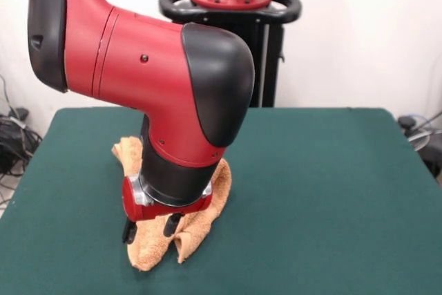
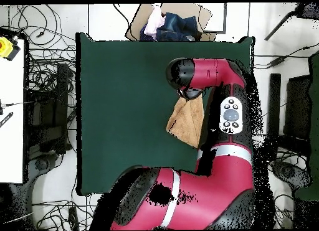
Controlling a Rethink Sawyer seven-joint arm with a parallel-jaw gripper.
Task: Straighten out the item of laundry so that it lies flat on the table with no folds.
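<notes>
I'm looking at the dark green table (image 1: 331, 191), where the orange-tan towel (image 1: 200, 229) is lying bunched and folded, well in from the edges. The red arm (image 1: 138, 53) is bending steeply down over it, its gripper (image 1: 150, 228) spreading its black fingers apart, tips just above the cloth.

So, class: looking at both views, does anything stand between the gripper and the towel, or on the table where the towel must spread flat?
Nothing visible does. The gripper is just above the crumpled towel, with no object between them. The green table around the towel shows only bare felt in both views; just the arm itself hangs over it.
</notes>
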